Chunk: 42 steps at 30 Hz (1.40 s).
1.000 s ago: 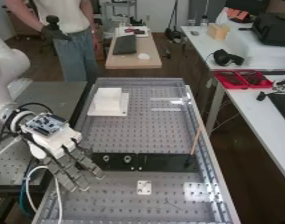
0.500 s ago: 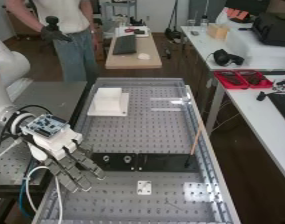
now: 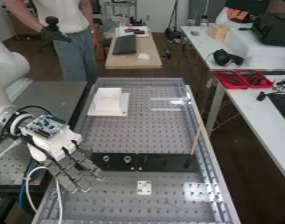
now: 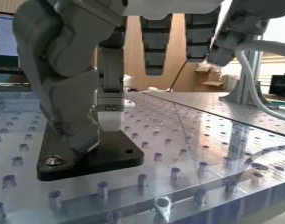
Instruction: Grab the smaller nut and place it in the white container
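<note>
Fingers of the hand (image 3: pixel 57 143): whether they are released, clenched or closed round something cannot be told; the hand is held at the bar's left end, well apart from the container.
Smaller nut: its position cannot be made out; a grasp can be neither confirmed nor ruled out.
Black bar (image 3: pixel 169 162): the picking step is judged to be in hand here, with the lift and the carry left to be done.
Round metal part (image 4: pixel 53 160): it is set in the bar's surface close to the hand, and may be a fixing screw.
Larger nut (image 3: pixel 106 159): stood on the bar, just right of the hand; to be left alone.
Bearing (image 3: pixel 127 159): stood right of the larger nut, likewise to be left.
White container (image 3: pixel 109 95): placed at the far left of the bench (image 3: pixel 149 135); the placing is judged as remaining.
Small white plate (image 3: pixel 144 187): laid on the near side of the bar.
Thin stick (image 3: pixel 194 144): leaned up at the bar's right end.
Hand, bar, container, bench: one of each is counted.
Larger nut, bearing: one of each.
Round metal part, small white plate, thin stick: one of each.
</note>
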Each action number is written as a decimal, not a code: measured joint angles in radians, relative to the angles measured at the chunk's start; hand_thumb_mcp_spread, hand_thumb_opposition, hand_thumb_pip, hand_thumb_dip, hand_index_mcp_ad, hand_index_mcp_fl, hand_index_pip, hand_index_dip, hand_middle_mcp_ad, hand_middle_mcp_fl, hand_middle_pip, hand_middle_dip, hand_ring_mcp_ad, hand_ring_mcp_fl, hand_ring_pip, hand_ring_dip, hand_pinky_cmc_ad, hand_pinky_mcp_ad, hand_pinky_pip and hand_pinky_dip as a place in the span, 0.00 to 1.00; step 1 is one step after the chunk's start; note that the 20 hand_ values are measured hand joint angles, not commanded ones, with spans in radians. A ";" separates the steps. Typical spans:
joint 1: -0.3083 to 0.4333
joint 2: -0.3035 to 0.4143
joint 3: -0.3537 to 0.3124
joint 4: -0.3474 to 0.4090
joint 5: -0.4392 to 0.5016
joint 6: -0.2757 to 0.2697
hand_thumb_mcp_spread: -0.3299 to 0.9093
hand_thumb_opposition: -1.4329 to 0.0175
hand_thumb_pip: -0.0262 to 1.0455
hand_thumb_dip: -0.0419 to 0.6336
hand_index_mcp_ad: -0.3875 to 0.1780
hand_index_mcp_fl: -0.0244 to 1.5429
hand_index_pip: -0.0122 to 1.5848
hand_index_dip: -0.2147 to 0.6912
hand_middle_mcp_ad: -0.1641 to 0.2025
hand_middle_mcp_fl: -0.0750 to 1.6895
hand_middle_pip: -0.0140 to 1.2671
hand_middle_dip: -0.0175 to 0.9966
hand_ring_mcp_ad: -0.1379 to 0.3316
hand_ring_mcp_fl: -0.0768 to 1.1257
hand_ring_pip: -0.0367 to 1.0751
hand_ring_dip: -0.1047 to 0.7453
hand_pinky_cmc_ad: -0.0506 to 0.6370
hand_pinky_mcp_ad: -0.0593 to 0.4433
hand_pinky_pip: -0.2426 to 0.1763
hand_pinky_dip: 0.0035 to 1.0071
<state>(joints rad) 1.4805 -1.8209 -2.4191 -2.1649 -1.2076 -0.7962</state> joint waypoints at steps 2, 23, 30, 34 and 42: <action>0.003 -0.001 -0.001 -0.001 0.001 0.005 0.64 0.39 0.57 0.37 0.32 0.21 0.91 0.36 0.65 0.11 0.12 0.19 0.79 0.09 0.11 0.08 0.52 0.51 0.33 0.17; 0.013 -0.001 -0.003 -0.013 0.010 0.031 0.64 0.39 0.62 0.40 0.33 0.23 0.92 0.32 0.63 0.12 0.12 0.19 0.75 0.09 0.11 0.08 0.52 0.48 0.33 0.17; 0.011 0.002 -0.004 -0.015 0.008 0.031 0.66 0.39 0.60 0.38 0.33 0.25 0.92 0.32 0.62 0.14 0.12 0.19 0.75 0.10 0.11 0.08 0.52 0.49 0.33 0.17; 0.009 0.002 -0.002 -0.016 0.007 0.031 0.66 0.38 0.60 0.38 0.33 0.26 0.92 0.31 0.63 0.16 0.12 0.19 0.75 0.10 0.11 0.08 0.52 0.49 0.33 0.17; 0.017 0.013 0.008 -0.017 0.020 0.037 0.66 0.32 0.56 0.38 0.33 0.33 0.92 0.31 0.63 0.16 0.12 0.19 0.74 0.12 0.11 0.08 0.52 0.49 0.33 0.17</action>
<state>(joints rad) 1.4973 -1.8080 -2.4113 -2.1817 -1.1879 -0.7589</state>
